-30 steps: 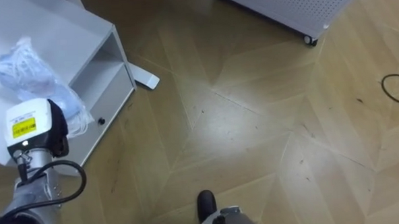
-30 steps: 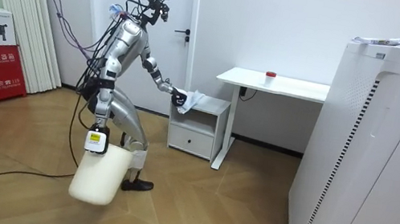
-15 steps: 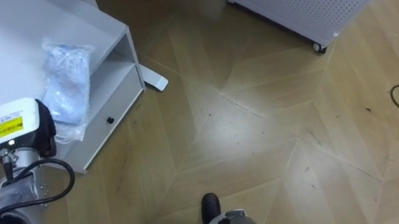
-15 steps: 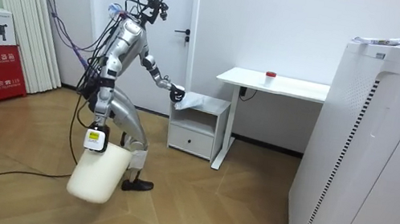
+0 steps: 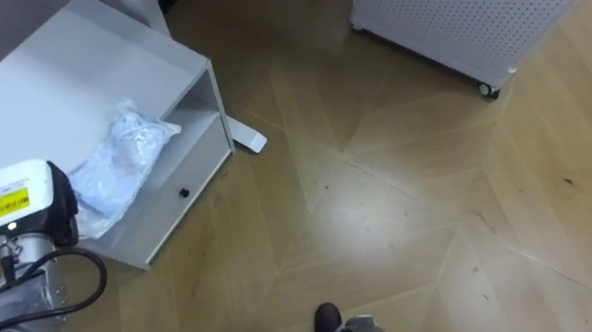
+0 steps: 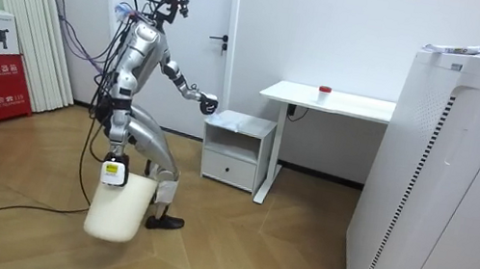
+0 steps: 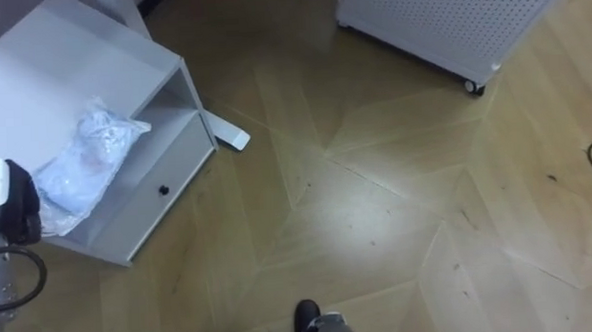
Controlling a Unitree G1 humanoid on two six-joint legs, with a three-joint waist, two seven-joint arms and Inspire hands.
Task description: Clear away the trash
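- Left eye view: a crumpled plastic bag (image 5: 126,168) lies on top of the white cabinet (image 5: 62,86), along the top's front edge above the open shelf and the drawer.
- The back of the left hand (image 5: 22,203) is at the cabinet's near corner, just beside the bag's lower end. Its fingers are hidden, so I cannot tell whether it grasps anything or whether it touches the bag.
- A white perforated unit on castors (image 5: 450,19) stands on the wooden floor (image 5: 398,212), well apart from the cabinet.
- Room view: the robot stands bent-kneed at the cabinet's side toward the room view's left. Its left hand is held out over the top's edge, and the bag is a pale heap on the top.
- The right hand (image 6: 113,173) hangs low beside the leg, clasped on the rim of a white bin (image 6: 120,210), which dangles tilted from it.
- A white desk (image 6: 343,101) stands just beside the cabinet.
- Right eye view: the bag lies at the same front edge, its lower end against the hand's dark part.
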